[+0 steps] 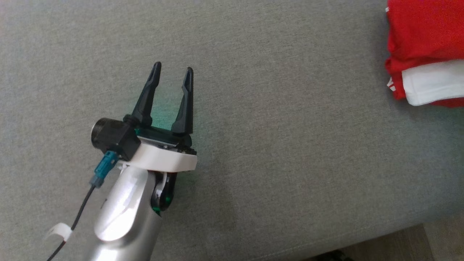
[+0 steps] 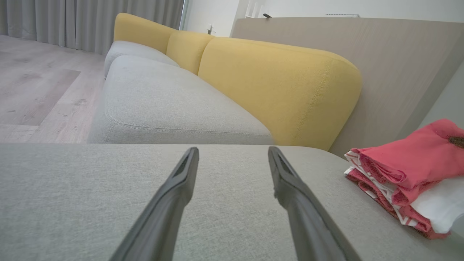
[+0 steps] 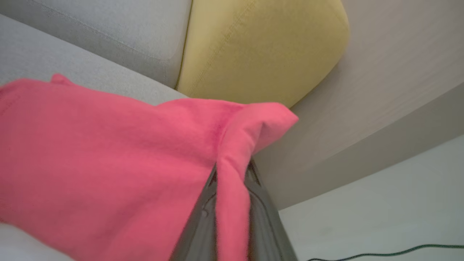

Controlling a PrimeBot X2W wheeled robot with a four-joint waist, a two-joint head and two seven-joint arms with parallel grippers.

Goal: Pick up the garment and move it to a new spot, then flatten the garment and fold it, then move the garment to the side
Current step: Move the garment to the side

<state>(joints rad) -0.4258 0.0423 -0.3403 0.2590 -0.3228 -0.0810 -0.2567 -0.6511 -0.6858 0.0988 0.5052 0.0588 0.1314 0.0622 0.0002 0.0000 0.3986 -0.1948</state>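
**Currently: Right Side Clamped, Left Side Free**

You will find the left gripper (image 1: 172, 69) over the grey cushion (image 1: 290, 163), its jaws standing apart with nothing between them. The right gripper (image 3: 232, 169) is clamped on a fold of the red-and-white garment (image 1: 424, 32), which lies folded at the cushion's right side, well apart from the left gripper.

Grey woven upholstered surface (image 1: 290, 145), grey fabric sofa seat cushion (image 2: 163, 105) beyond it, mustard-yellow fabric back cushions (image 2: 282, 90), beige wood-grain panel (image 2: 380, 54) behind, pale plank floor (image 2: 43, 90), grey pleated curtains (image 2: 72, 18)
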